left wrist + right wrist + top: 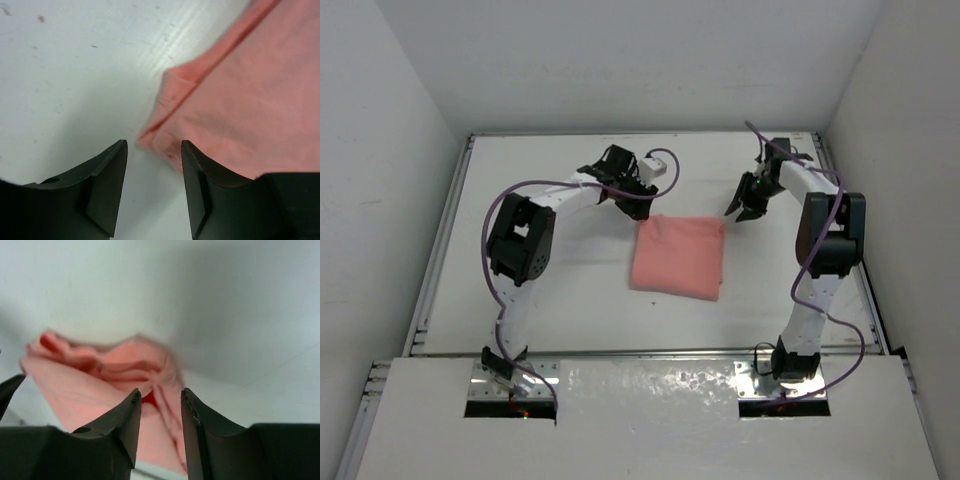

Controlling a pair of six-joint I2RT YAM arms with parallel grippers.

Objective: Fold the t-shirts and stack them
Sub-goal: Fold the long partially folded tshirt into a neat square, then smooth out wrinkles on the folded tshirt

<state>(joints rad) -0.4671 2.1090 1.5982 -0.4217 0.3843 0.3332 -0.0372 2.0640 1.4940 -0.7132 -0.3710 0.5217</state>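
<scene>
Salmon-pink soft cloth t-shirt (678,255), folded into a compact rectangle, is seen lying flat on the white bench (570,290) between the two arms. The left gripper (638,207) is held at the shirt's far-left corner, narrowly parted and empty, with the corner just ahead of its fingers (200,190). The right gripper (747,207) is poised near the far-right corner, likewise slightly parted with nothing held, and is faced by the layered edges. The fold is judged complete, and both grippers appear placed for a last straightening or a lift.
</scene>
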